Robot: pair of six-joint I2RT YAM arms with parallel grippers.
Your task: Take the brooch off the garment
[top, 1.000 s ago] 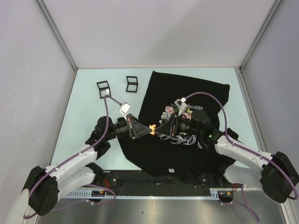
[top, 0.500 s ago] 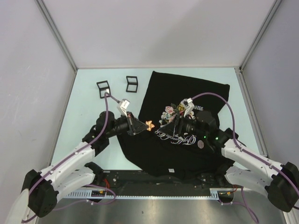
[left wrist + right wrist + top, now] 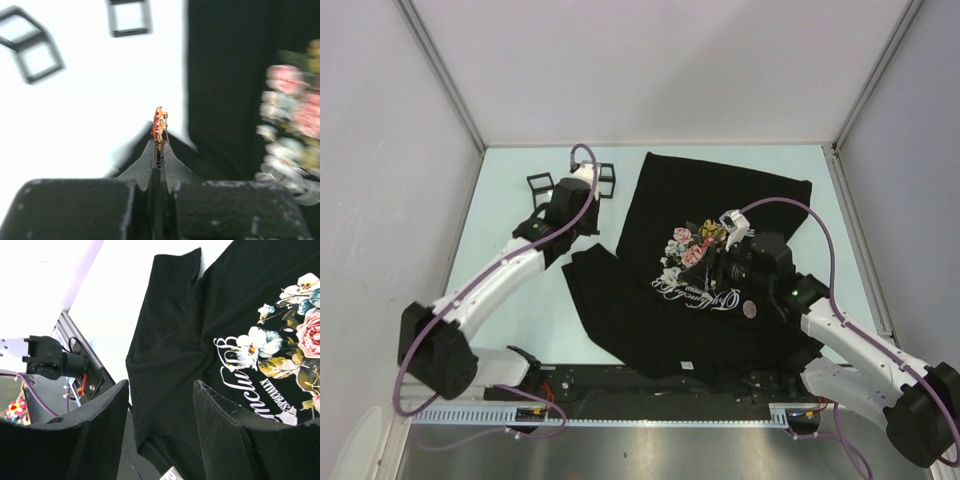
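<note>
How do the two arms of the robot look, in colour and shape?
The left arm and right arm have white shells and black joints. A purple cable runs along each. The fingers are black and wedge-shaped. A green light glows on the right arm.

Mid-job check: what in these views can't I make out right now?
The brooch: left wrist view, blurred and edge-on in the shut left claw; top view, hidden under that arm.
The lettering on the garment: right wrist view, partly behind a finger of the open right claw; too small in the top view.
The black frames: blurred, left wrist view.
</note>
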